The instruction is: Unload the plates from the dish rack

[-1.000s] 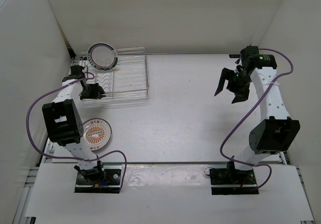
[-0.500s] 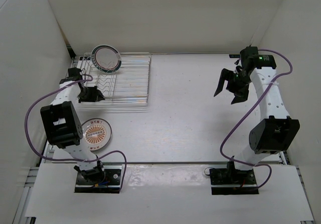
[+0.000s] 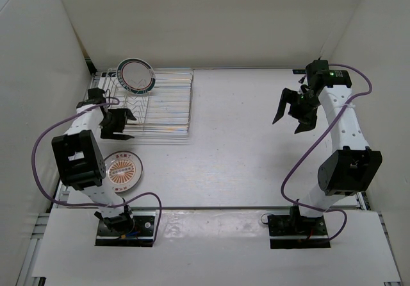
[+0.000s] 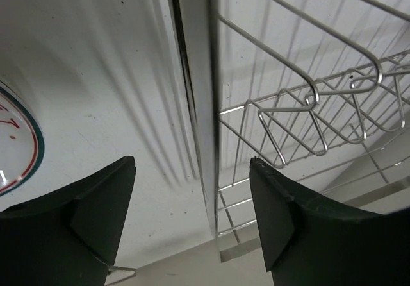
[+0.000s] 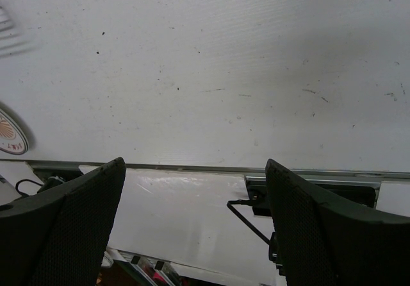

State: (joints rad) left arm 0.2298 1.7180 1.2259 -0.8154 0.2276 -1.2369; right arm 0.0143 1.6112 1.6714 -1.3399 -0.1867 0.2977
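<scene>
The dish rack is a silvery wire frame at the table's far left. One white plate with a dark teal and red rim stands upright in its far-left corner. An orange sunburst plate lies flat on the table nearer to me. My left gripper hovers at the rack's near-left corner, open and holding nothing. In the left wrist view the gripper has rack wires on its right and the sunburst plate on its left. My right gripper hangs open and empty over the right side.
White walls close in the table on the left, back and right. A metal rail runs along the left edge beside the rack. In the right wrist view, the sunburst plate's edge and the table's front rail show beyond the gripper.
My left gripper was shut at the rack's near-left corner and has now opened, letting go. The rack shifted slightly right and squared up. The right arm has not moved.
</scene>
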